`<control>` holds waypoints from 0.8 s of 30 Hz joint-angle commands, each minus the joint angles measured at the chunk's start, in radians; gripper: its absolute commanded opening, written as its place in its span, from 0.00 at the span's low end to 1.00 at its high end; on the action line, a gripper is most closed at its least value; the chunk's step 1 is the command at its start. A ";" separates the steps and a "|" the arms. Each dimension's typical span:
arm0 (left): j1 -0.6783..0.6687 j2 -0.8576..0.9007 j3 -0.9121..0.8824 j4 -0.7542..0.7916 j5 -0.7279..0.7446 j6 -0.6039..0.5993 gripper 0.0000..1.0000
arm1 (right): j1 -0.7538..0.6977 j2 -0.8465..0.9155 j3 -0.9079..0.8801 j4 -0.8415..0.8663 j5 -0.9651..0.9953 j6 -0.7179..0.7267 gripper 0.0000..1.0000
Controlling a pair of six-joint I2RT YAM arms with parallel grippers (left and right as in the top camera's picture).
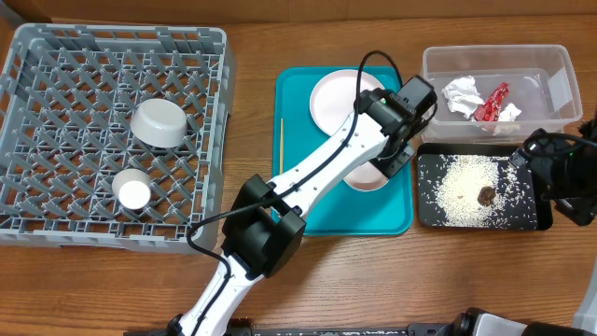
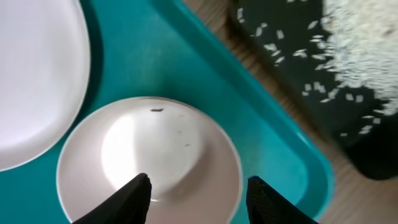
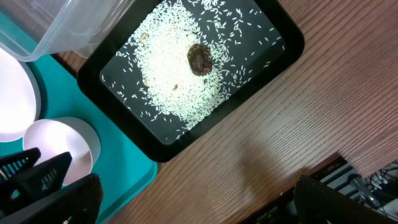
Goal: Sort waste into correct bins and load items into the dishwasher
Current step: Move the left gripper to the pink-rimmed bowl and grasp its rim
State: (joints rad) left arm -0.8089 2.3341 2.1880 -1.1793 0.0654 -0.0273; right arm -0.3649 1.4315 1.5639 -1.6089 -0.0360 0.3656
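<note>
The left tool point(image 2: 199, 186) hangs over the small bowl point(image 2: 155, 162) with its jaws about half apart and nothing in them. One finger is above the inside of the bowl and the other just outside its right rim, so the wall is between them. I cannot tell if either finger touches it. I think the bowl is stiff, light and smooth, like glazed ceramic. It may slip or chip, so I would pinch the rim wall firmly and lift slowly. It stands upright on the teal tray point(image 2: 186, 62), just beside the plate point(image 2: 31, 74), and the thin stick point(image 1: 280, 145) lies at the tray's left edge. The right tool point(image 3: 199, 202) is wide open and empty, above the edge of the black tray point(image 3: 255, 74). That tray holds the rice point(image 3: 168, 68) and a brown lump point(image 3: 199, 59). Behind it the clear tub point(image 1: 560, 65) holds the tissue point(image 1: 464, 95) and the red wrapper point(image 1: 492, 103). Far to the left, the rack point(image 1: 56, 56) already carries the white bowl point(image 1: 159, 121) and the cup point(image 1: 132, 191).
</note>
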 commanded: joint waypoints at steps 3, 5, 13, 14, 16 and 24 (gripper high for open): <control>-0.029 -0.023 -0.029 -0.002 0.059 -0.011 0.53 | 0.004 -0.005 0.007 0.005 0.012 0.005 1.00; -0.032 -0.010 -0.072 0.005 0.038 -0.026 0.53 | 0.004 -0.005 0.007 0.005 0.012 0.005 1.00; -0.032 -0.005 -0.192 0.044 0.019 -0.026 0.46 | 0.004 -0.005 0.007 0.005 0.012 0.005 1.00; -0.032 -0.005 -0.198 0.045 0.016 -0.026 0.41 | 0.004 -0.005 0.007 0.005 0.012 0.005 1.00; -0.032 -0.005 -0.201 0.042 0.003 -0.025 0.28 | 0.004 -0.005 0.007 0.005 0.012 0.005 1.00; -0.032 -0.005 -0.199 0.028 0.001 -0.033 0.04 | 0.004 -0.005 0.007 0.002 0.012 0.005 1.00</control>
State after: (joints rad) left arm -0.8402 2.3283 1.9938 -1.1439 0.0692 -0.0528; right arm -0.3649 1.4315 1.5639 -1.6093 -0.0360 0.3656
